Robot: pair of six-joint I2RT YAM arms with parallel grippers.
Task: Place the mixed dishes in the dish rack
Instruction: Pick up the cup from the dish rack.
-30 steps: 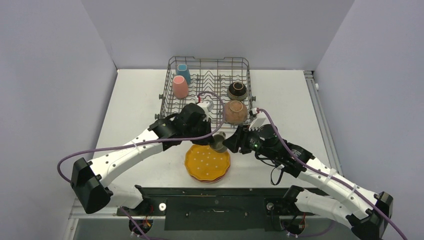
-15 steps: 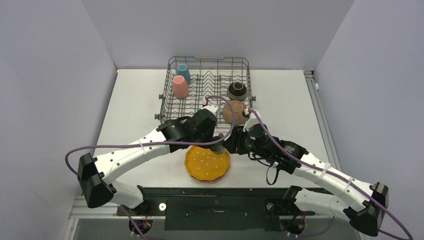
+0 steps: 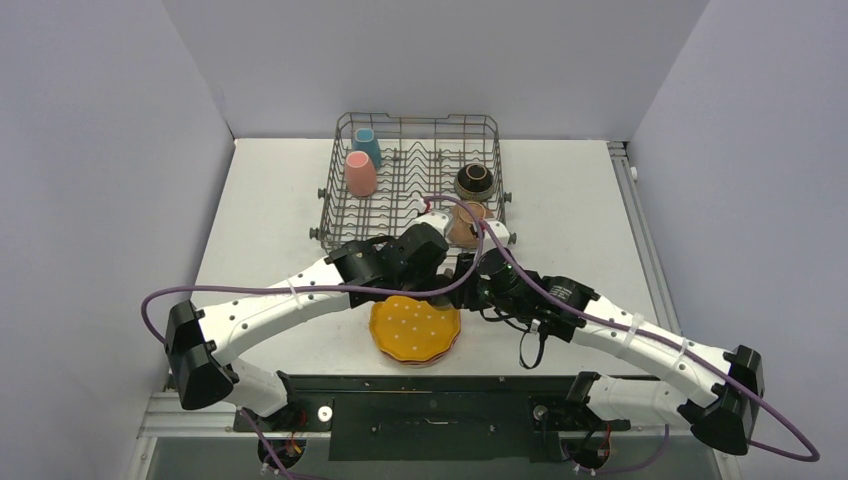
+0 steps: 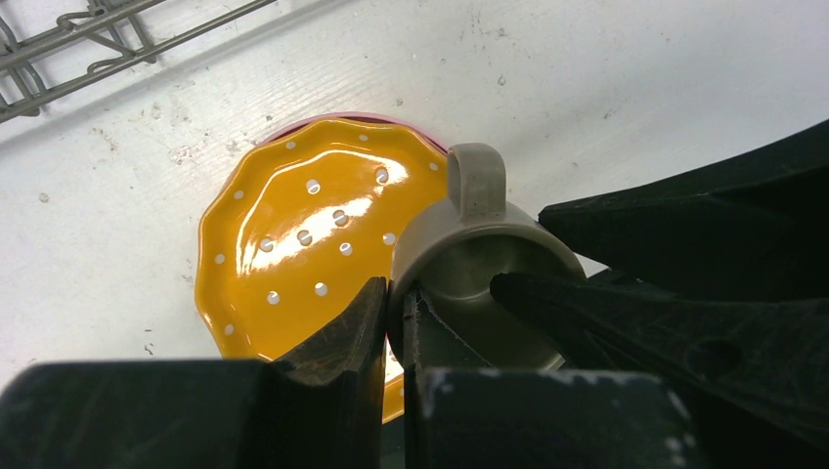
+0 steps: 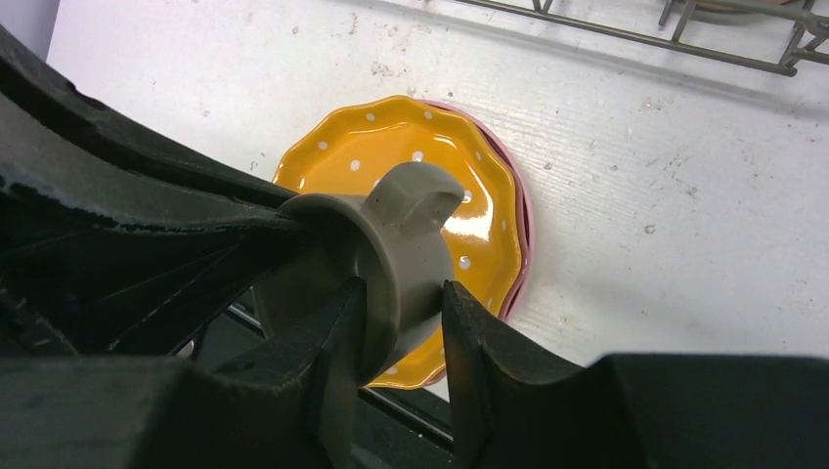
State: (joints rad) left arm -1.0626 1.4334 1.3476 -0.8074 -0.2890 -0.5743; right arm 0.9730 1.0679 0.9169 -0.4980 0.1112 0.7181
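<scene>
**Bench [image 3: 270,220], left to right**

1. Left gripper [image 4: 398,308]: reaches in from the left over the near side of the bench. Its fingers are pressed together on the rim wall of the grey-green cup [image 4: 489,249], one outside and one inside.
2. Dish rack [image 3: 418,117]: grey wire basket at the far middle of the bench, just beyond the grippers' meeting point.
   - small blue cup [image 3: 366,146]: far left corner of the rack, mouth down.
   - pink cup [image 3: 360,175]: just in front of the blue one, mouth down.
3. Scalloped orange-yellow plate [image 3: 412,332]: white-dotted, flat on the bench in front of the rack, near the arm bases. It lies on a pink plate [image 5: 526,230], of which only the rim shows.
4. Grey-green cup: off the bench, tipped on its side between the two grippers. It hangs above the far edge of the orange-yellow plate with its handle pointing away from both wrists. In the top view it is mostly hidden under the grippers.
5. Dark brown bowl [image 3: 474,181]: right half of the rack.
6. Terracotta bowl [image 3: 462,232]: near right corner of the rack, partly covered by a cable.
7. Right gripper [image 5: 401,293]: comes in from the right, opposite the left one. Its fingers are partly spread and set astride the cup's wall, one inside and one outside, just below the handle.
</scene>
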